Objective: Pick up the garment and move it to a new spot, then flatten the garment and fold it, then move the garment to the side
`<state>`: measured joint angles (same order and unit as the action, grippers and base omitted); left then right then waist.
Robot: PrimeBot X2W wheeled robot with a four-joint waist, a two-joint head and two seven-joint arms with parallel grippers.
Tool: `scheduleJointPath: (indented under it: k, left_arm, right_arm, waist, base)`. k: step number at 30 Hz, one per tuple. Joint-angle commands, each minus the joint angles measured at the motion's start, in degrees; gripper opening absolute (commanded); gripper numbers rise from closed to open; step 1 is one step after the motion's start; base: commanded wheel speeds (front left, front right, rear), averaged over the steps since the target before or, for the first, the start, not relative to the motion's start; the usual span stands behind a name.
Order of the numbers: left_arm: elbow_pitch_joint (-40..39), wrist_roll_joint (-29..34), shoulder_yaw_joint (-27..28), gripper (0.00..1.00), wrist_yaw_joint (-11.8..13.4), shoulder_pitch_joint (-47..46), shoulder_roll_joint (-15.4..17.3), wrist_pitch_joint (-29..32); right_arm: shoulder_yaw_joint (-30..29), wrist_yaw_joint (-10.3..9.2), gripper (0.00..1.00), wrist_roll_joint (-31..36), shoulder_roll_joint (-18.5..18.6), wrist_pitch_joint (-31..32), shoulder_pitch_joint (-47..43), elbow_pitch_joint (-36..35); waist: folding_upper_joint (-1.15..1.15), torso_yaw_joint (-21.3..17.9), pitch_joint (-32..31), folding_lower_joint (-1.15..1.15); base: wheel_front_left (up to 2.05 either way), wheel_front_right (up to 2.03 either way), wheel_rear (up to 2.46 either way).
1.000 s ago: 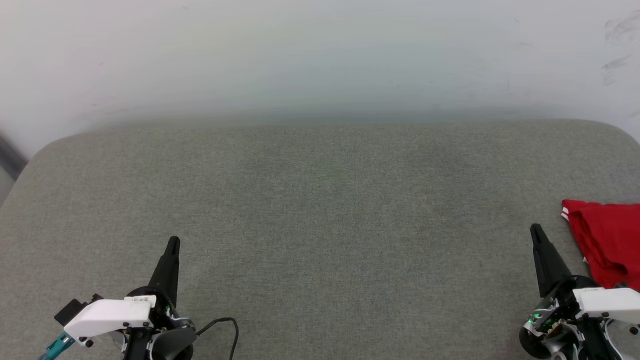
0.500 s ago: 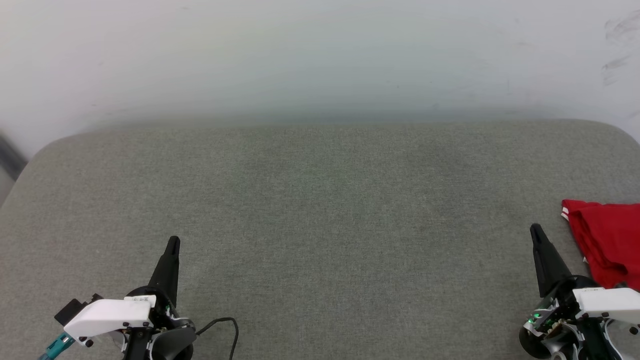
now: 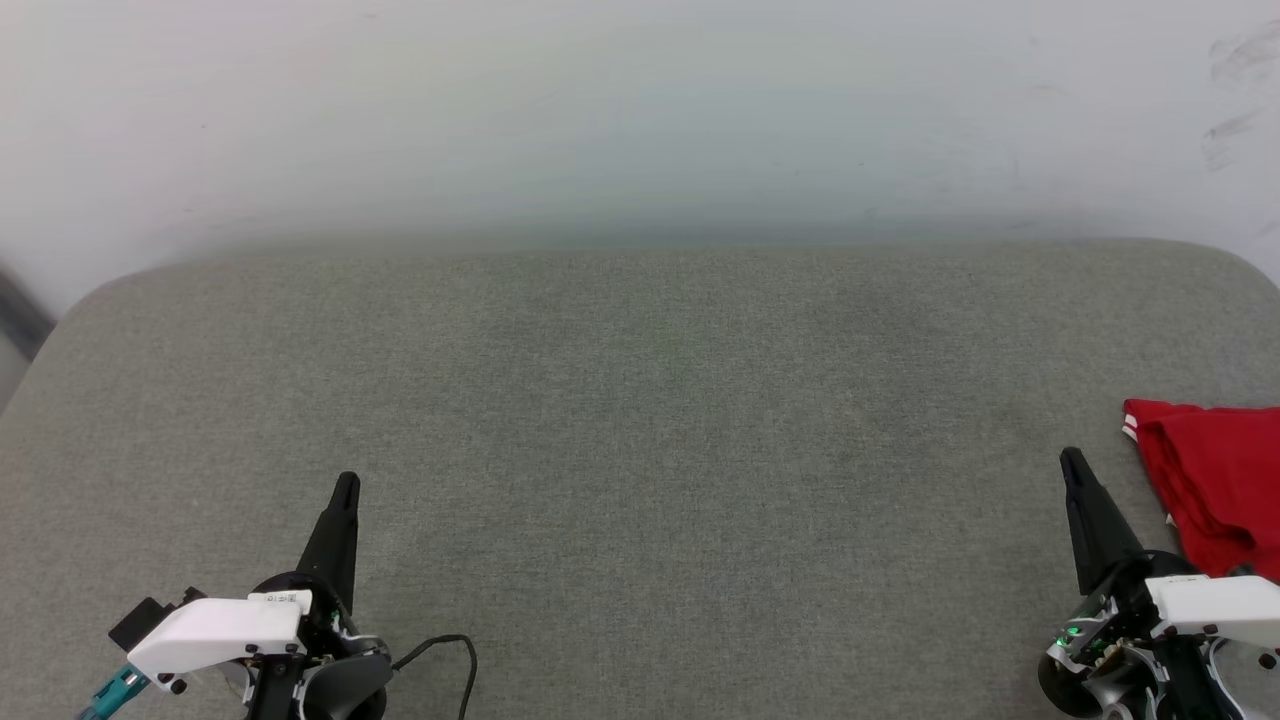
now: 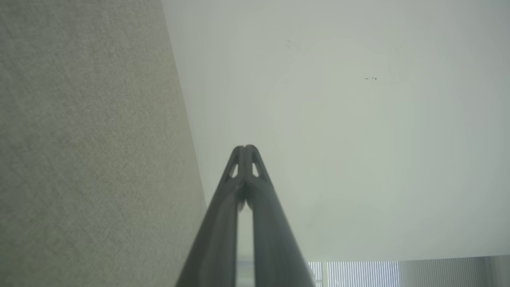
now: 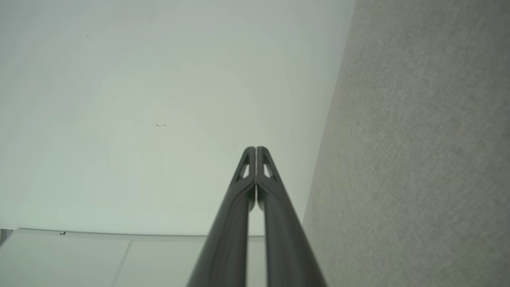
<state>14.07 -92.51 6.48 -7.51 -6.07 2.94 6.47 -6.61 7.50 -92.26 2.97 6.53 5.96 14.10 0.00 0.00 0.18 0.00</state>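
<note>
The garment [image 3: 1215,480] lies bunched at the right edge of the surface [image 3: 640,420], just beside the right fingers [image 3: 1090,520]. These and the left fingers [image 3: 335,540] are pressed together, empty. Probably best: open the right fingers first, then pinch a thick fold.

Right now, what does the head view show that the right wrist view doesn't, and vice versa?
Head view adds the red garment, lying on the grey padded surface at the picture's right edge beside the right gripper, and the shut left gripper. Right wrist view adds a pale seamed panel below the wall. Shared: the right gripper, shut, the grey surface and the white wall.
</note>
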Motion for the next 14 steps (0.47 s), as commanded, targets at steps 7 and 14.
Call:
scheduleJointPath:
  k: [7, 14]
  left_arm:
    - [0.01, 0.08, 0.25, 0.00, -0.21, -0.33, -0.12, 0.21]
    - [0.00, 0.09, 0.26, 0.00, -0.21, -0.33, -0.13, 0.23]
  right_arm:
    - [0.03, -0.02, 0.00, -0.24, -0.19, 0.05, 0.60, 0.07]
    - [0.04, -0.02, 0.00, -0.24, -0.19, 0.04, 0.60, 0.07]
  waist:
    - [0.00, 0.00, 0.00, 0.00]
    - [0.00, 0.00, 0.00, 0.00]
  base:
    - [0.00, 0.00, 0.00]
    - [0.00, 0.00, 0.00]
